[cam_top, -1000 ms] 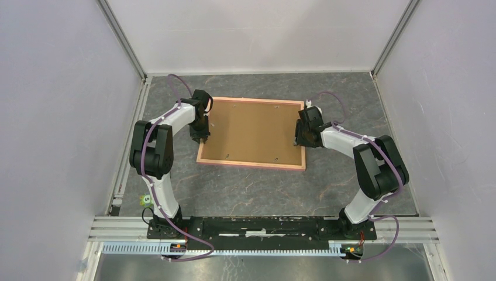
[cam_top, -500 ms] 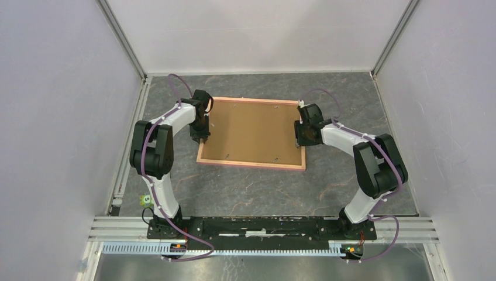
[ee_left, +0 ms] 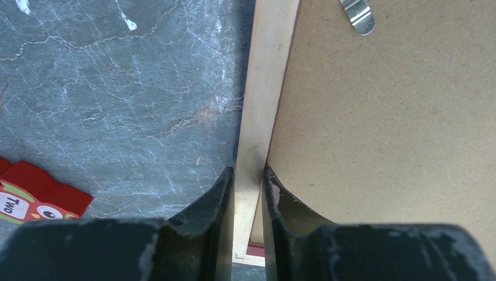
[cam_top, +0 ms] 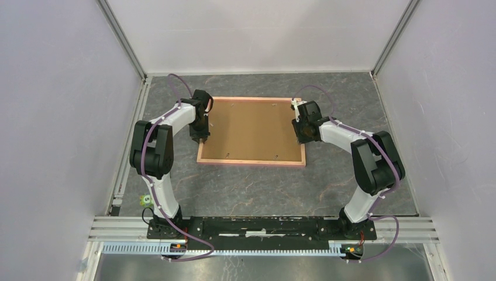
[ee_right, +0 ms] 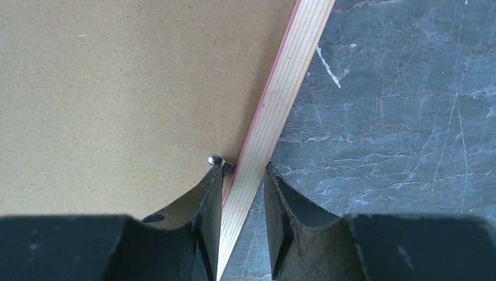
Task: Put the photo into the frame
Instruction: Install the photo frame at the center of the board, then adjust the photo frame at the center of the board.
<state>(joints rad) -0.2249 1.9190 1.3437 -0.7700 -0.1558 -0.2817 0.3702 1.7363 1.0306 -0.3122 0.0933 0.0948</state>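
1. While the salmon-pink thin wooden picture frame (cam_top: 251,161) lies face down with the brown fibreboard backing (cam_top: 251,126) seated in it, lift both sides evenly. The photo is not visible.
2. Left gripper (ee_left: 248,177) clamps the left rail. The right gripper (ee_right: 244,170) straddles the right rail, and I cannot tell if it grips. Seat it squarely, clear of the clip.
3. Red owl card (ee_left: 35,199) reads "Two".
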